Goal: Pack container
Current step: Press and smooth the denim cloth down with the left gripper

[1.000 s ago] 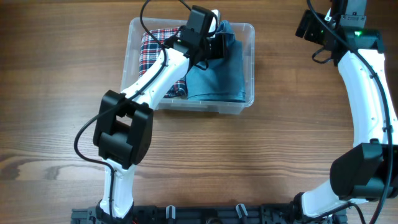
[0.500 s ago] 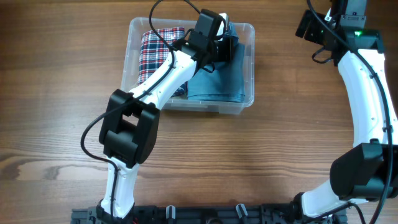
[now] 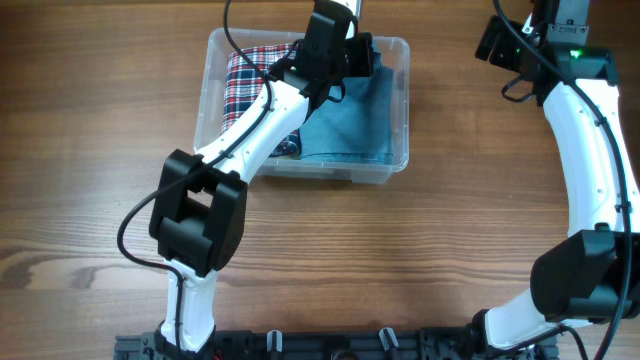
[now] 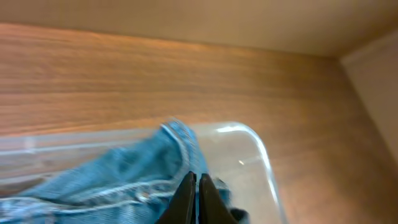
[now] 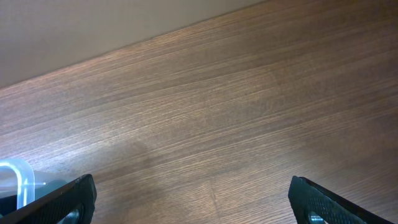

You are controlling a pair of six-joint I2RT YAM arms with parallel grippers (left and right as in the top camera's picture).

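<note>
The clear container (image 3: 402,80) stands at the far middle of the table. In it lie a folded plaid garment (image 3: 245,75) on the left and folded blue jeans (image 3: 355,125) on the right. My left gripper (image 3: 360,52) is shut, with nothing seen between its fingers, over the container's far right part, just above the jeans. In the left wrist view its shut fingertips (image 4: 199,186) sit over the jeans' (image 4: 112,186) waistband near the container's rounded corner (image 4: 261,152). My right gripper (image 5: 193,199) is wide open and empty above bare wood at the far right.
The right arm (image 3: 590,130) curves along the table's right side. A corner of the container (image 5: 18,171) shows at the left edge of the right wrist view. The table (image 3: 420,260) is bare wood around the container.
My left gripper swung slightly right over the jeans, then back toward the container's far edge. The jeans lie flatter. The right arm has not moved.
</note>
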